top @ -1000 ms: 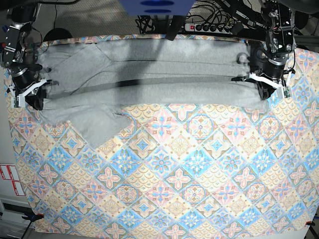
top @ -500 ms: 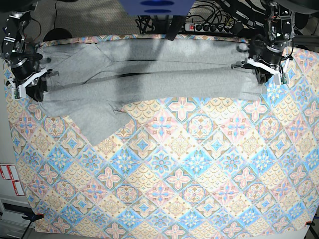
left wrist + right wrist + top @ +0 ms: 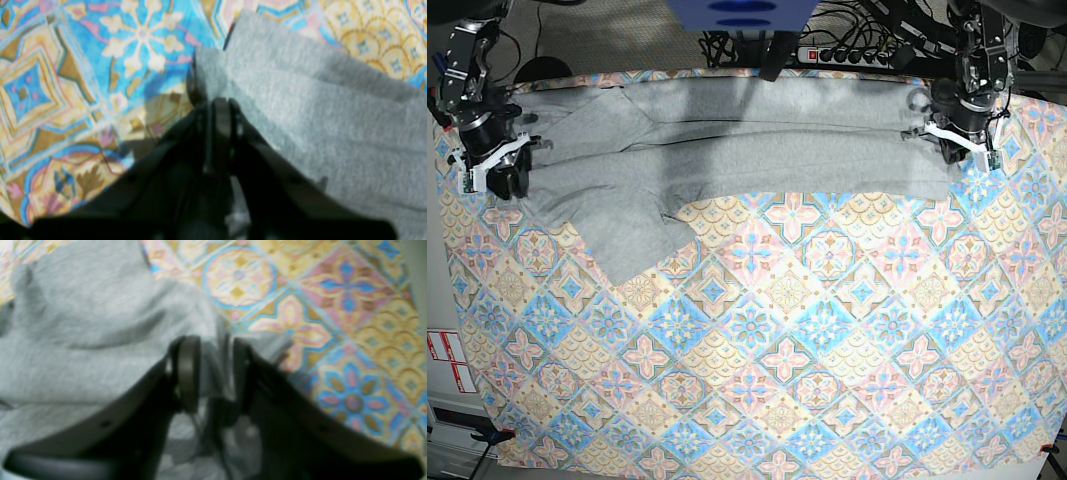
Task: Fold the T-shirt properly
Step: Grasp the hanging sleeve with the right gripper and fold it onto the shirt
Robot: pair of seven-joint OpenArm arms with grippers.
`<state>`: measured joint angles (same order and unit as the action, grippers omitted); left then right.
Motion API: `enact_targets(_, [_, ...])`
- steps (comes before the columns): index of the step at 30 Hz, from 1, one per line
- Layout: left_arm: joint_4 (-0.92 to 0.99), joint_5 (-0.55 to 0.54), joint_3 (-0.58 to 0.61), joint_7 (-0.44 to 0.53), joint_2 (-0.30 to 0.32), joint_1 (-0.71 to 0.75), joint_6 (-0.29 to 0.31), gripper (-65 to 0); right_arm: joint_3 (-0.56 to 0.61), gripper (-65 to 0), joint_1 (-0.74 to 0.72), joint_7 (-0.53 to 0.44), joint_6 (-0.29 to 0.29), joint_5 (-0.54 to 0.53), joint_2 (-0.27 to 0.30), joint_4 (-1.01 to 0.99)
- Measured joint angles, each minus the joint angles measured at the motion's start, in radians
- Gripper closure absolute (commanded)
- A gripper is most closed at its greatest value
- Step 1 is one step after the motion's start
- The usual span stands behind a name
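The grey T-shirt (image 3: pixel 757 140) lies as a long folded band across the far side of the patterned cloth, with one sleeve (image 3: pixel 622 240) spread toward the front left. My right gripper (image 3: pixel 492 170) is at the band's left end. In the right wrist view its jaws stand apart with a loose fold of the T-shirt (image 3: pixel 83 340) between them. My left gripper (image 3: pixel 957 140) is at the band's right end. In the left wrist view its fingers (image 3: pixel 233 113) sit close together at the T-shirt's (image 3: pixel 317 116) corner, and blur hides any pinch.
The pastel tile-patterned cloth (image 3: pixel 807 350) covers the whole table. A power strip (image 3: pixel 847 55) and cables lie beyond the far edge. A blue robot base (image 3: pixel 742 15) stands at the far middle. The table's left edge runs close to my right gripper.
Both grippers have moved toward the far edge, and the shirt band has settled flat and further back. The right gripper's jaws have parted.
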<state>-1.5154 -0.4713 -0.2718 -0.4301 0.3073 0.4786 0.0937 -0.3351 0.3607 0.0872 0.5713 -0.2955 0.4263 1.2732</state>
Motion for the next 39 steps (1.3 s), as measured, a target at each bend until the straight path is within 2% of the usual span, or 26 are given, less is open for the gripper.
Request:
enact_targets(3, [0.0,0.001,0.034,0.0,0.004,0.0,-0.013,-18.3,-0.004,-20.1,-0.009,-0.002,0.0,0.0,-0.005,0.002])
enact_targets(7, [0.0,0.0,0.057,0.0,0.004,0.001,-0.008,-23.5,-0.005,-20.1,-0.028,-0.005,0.003,0.0,-0.012,0.003])
enact_targets(13, [0.0,-0.001,0.056,0.0,0.0,0.001,-0.01,-23.6,0.029,-20.2,-0.131,-0.001,-0.003,0.009,-0.007,0.003])
enact_targets(19, [0.0,-0.003,0.056,0.0,-0.002,0.001,-0.01,-23.6,0.208,-20.3,-0.229,0.013,0.011,0.239,-0.009,-0.004])
enact_targets(22, [0.0,-0.004,0.056,0.0,0.0,0.001,-0.011,-23.6,0.307,-20.3,-0.309,0.131,0.007,0.332,-0.014,-0.026])
enact_targets(26, [0.0,-0.004,0.056,0.0,-0.005,-0.001,-0.011,-23.6,0.374,-20.4,-0.423,0.142,0.004,0.359,-0.053,-0.13])
enact_targets(27, [0.0,-0.003,0.056,0.0,-0.004,-0.002,-0.011,-23.6,0.384,-20.4,-0.447,0.143,0.016,0.364,-0.056,-0.165])
enact_targets(31, [0.0,-0.003,0.056,0.0,-0.005,-0.001,-0.01,-23.6,0.432,-20.7,-0.507,0.146,0.004,0.371,-0.053,-0.308])
enact_targets(36, [0.0,-0.003,0.056,0.0,-0.005,-0.001,-0.011,-23.6,0.467,-28.1,-0.603,0.141,0.004,0.365,-0.052,-0.428])
enact_targets(39, [0.0,-0.003,0.056,0.0,-0.005,-0.002,-0.011,-23.6,0.467,-30.2,-0.612,0.125,0.001,0.354,-0.055,-0.456])
